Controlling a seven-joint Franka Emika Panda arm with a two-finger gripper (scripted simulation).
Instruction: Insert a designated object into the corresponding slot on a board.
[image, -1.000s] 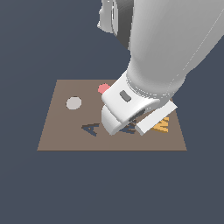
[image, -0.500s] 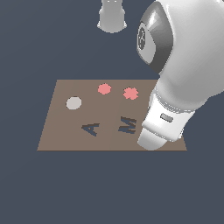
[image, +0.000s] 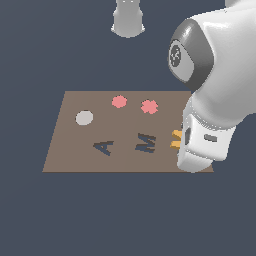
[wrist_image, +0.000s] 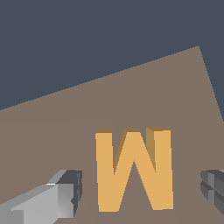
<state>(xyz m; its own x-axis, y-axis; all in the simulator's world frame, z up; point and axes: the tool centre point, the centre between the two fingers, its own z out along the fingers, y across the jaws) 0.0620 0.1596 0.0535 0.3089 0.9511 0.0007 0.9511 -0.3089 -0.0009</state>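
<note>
Grey disc (image: 84, 118), pink round piece (image: 119, 101), pink flower piece (image: 149, 106), dark A-shaped recess (image: 104, 147)

Your robot arm (image: 220, 75) is big, round and shiny white, with a dark grey ring and cap at its joint. Its boxy white hand has a small dark slot. Its fingers (wrist_image: 65, 194) are light grey with dark grey ridged pads.

One board (image: 65, 155) carries two dark letter recesses, an A (image: 104, 147) and an M (image: 146, 142), two pink pieces (image: 119, 102), one grey disc (image: 84, 118) and one orange M block (wrist_image: 133, 168).
</note>
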